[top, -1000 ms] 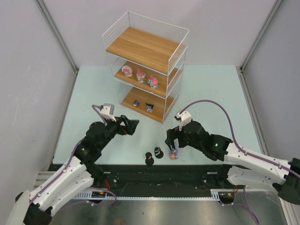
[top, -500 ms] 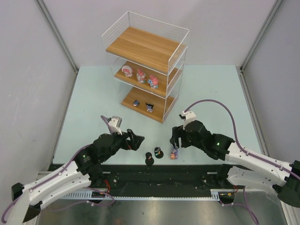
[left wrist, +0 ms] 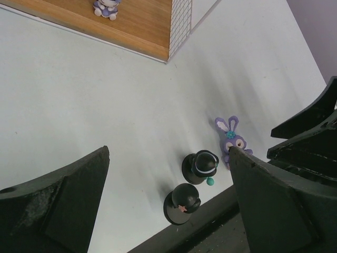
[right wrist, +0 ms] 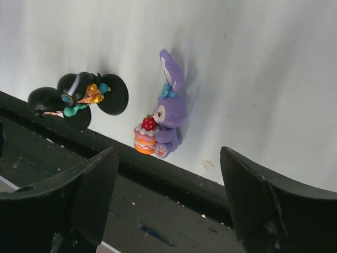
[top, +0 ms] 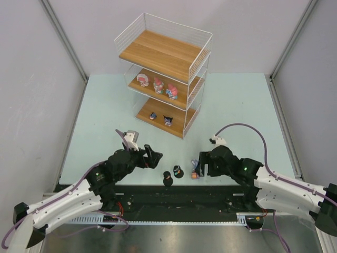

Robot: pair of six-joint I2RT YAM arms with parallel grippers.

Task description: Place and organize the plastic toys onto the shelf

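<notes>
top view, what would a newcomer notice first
The tall wire shelf stands at the far side, with three pink toys on its middle board. Up front, a purple bunny and two black-based figures sit between the open left claw and right claw.

You have eight toys in all and one shelf (top: 201,60) with three boards (top: 160,52). On the shelf's middle board you can count three pink-and-white toys (top: 158,84). On its bottom board there are two more small toys (top: 168,120). On the table (top: 105,105) in front of the shelf you have three: two dark toys (top: 178,172) on round black bases, and one purple bunny (top: 194,173).
</notes>
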